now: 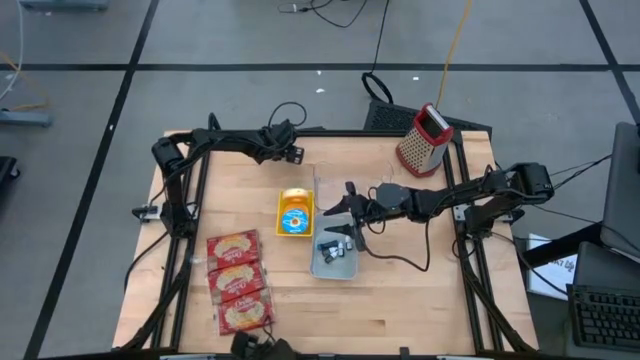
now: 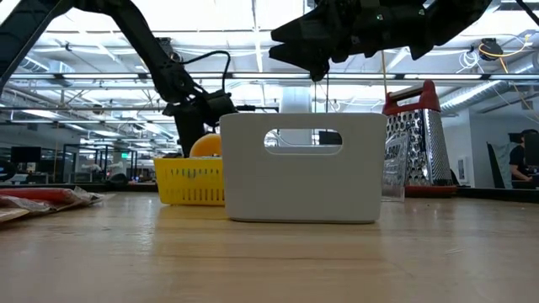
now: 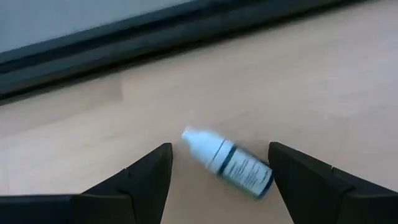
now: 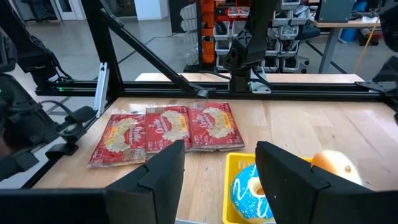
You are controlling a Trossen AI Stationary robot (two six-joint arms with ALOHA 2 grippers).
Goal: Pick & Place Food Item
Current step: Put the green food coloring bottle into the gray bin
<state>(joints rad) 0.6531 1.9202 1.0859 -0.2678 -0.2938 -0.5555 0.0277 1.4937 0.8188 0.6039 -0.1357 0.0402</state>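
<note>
**benchwatcher:** So where's everything sitting? From the high view the left gripper is up at the top centre of the table, and its wrist view shows a small white dropper bottle lying on its side on the wood, right between the two fingers. Jaws spread wide, nothing gripped, bottle apart from both fingers.

**torque_tom:** Yeah, same read. The right gripper hangs over the middle of the frame, above the grey bin. Jaws parted fairly wide and empty. There's dark stuff in the lower end of that bin, but I can't tell what it is from up there.

**benchwatcher:** And the food?

**torque_tom:** Yellow basket just left of the bin, centre of the frame, with a blue frosted donut in it and an orange roundish thing beside the donut. Three red snack packs lie in a row at lower left. Red-handled grater stands at upper right.
</note>
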